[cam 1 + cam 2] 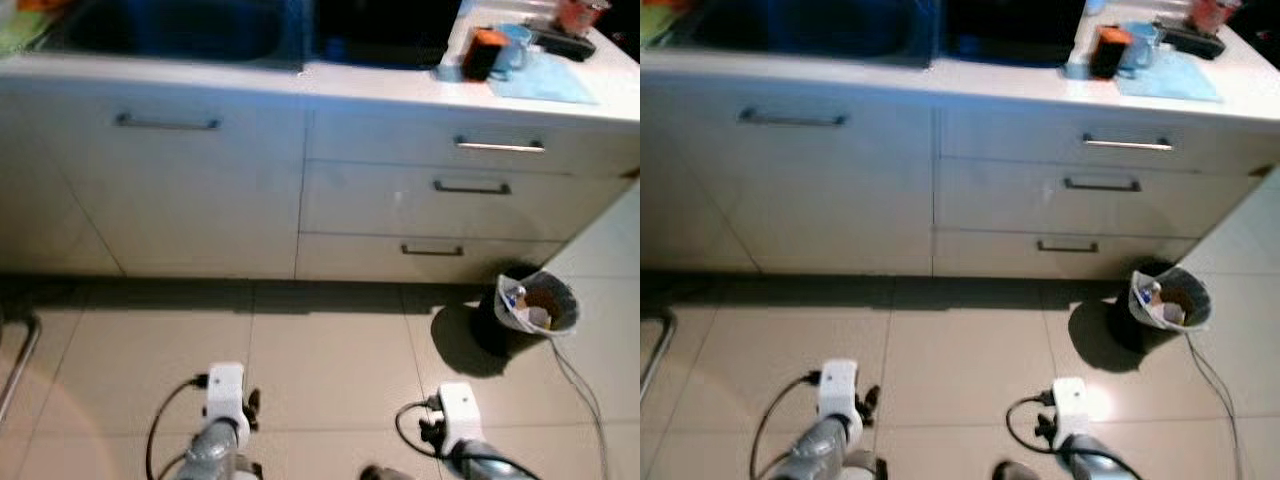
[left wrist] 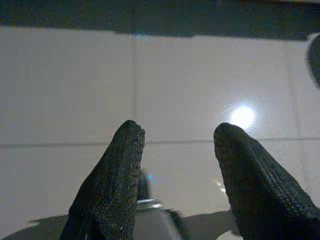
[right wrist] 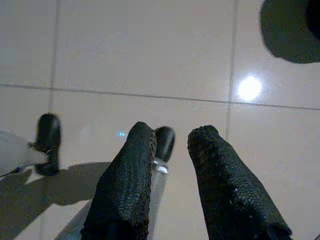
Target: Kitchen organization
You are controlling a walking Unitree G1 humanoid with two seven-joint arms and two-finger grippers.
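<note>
Your left gripper and right gripper hang low over the near floor tiles, fingers apart, holding nothing. The cluttered countertop lies far ahead, above the drawers (a lined bin stands at the far right).

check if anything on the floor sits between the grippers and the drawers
Nothing visible does. Bare tile lies between the left gripper, the right gripper and the drawers. The bin stands off to the right, beside the lowest drawer.
</note>
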